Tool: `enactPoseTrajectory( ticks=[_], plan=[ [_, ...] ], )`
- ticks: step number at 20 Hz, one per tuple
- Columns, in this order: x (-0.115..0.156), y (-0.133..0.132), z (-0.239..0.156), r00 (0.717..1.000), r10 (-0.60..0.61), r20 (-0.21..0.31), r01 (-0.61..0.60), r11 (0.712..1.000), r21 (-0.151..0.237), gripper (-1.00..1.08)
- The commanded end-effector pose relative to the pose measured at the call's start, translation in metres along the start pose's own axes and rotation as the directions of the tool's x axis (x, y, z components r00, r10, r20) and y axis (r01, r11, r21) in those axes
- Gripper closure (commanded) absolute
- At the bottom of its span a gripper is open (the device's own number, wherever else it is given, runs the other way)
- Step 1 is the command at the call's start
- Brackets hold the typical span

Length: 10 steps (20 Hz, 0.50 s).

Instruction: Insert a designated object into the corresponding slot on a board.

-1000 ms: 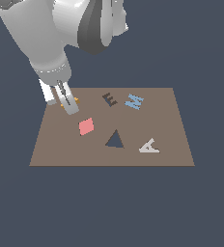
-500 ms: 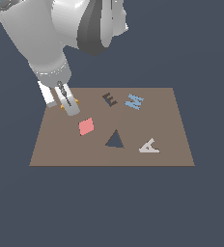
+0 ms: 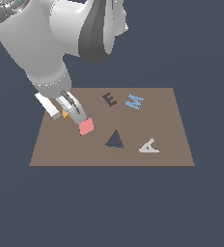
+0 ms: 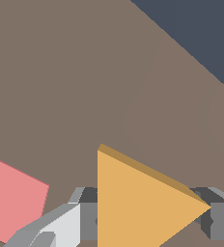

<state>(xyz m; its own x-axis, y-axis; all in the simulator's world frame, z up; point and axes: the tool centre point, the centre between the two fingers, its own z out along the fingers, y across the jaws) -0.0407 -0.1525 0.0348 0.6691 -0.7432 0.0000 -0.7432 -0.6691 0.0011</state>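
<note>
**Op:** Pincer [image 3: 64, 111] has dropped a little lower since a second ago and now sits just beside the pink diamond [image 3: 86, 127], near the board's [image 3: 172, 144] edge on the exterior view's left.

**Eng:** Where's the orange triangle?

**Op:** I see the orange triangle [image 4: 143, 202] between the fingers [image 4: 61, 226], one at each side of it. In the exterior view only a sliver of it [image 3: 65, 114] shows between them. Jaws look closed on it.

**Eng:** Lifted?

**Op:** Can't tell whether it's off the board.

**Eng:** Slot?

**Op:** The triangular slot [image 3: 115, 140] is near the board's middle, well apart from the pincer, beyond the diamond. Dark E [image 3: 110, 100], blue M [image 3: 134, 102] and grey A [image 3: 149, 145] lie around it.
</note>
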Motion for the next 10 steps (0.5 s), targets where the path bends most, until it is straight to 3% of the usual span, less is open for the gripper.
enactPoseTrajectory(
  ticks=[1, 5, 10],
  plan=[
    [0.006, -0.014, -0.001, 0.996, -0.088, -0.001, 0.088, 0.996, 0.000, 1.08],
    [0.013, -0.043, -0.002, 0.966, -0.257, -0.001, 0.257, 0.966, 0.000, 1.08],
    [0.014, -0.085, -0.003, 0.876, -0.482, -0.001, 0.482, 0.876, -0.001, 1.08]
  ],
)
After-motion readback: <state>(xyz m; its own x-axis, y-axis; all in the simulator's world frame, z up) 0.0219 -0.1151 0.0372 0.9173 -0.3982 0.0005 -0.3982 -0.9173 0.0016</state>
